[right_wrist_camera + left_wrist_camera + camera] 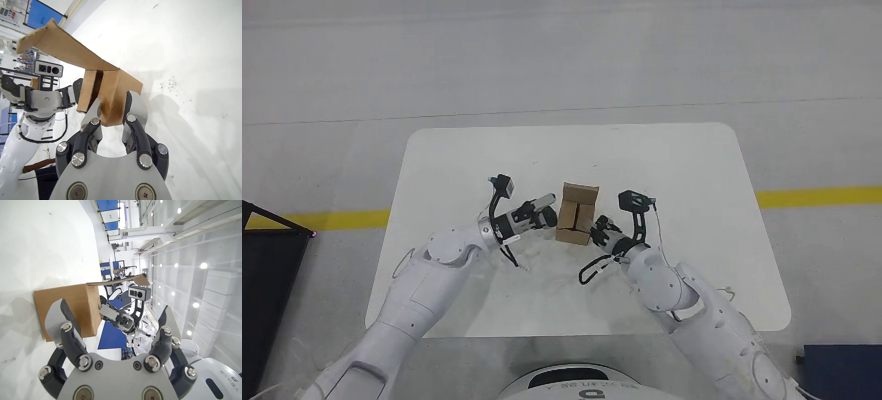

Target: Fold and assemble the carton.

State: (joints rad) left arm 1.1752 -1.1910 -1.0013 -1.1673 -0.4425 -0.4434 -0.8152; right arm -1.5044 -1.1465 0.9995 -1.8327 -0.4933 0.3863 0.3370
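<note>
A small brown carton (577, 211) stands upright near the middle of the white table (692, 180), with one long top flap raised. My left gripper (542, 213) is open beside it; one finger (63, 311) lies against the carton's side (66, 306) and the other finger (166, 317) is out in free air. On the opposite side, my right gripper (113, 98) is partly open around a corner of the carton (111, 106), with one long flap (62, 51) sticking out above it. In the right wrist view the left gripper (43, 89) shows beyond the carton, one pad touching the cardboard.
Bare tabletop surrounds the carton on all sides. A yellow floor line (822, 196) runs under the table. A dark stand (267, 260) sits off the table's left edge and a blue item (842, 370) lies at the lower right.
</note>
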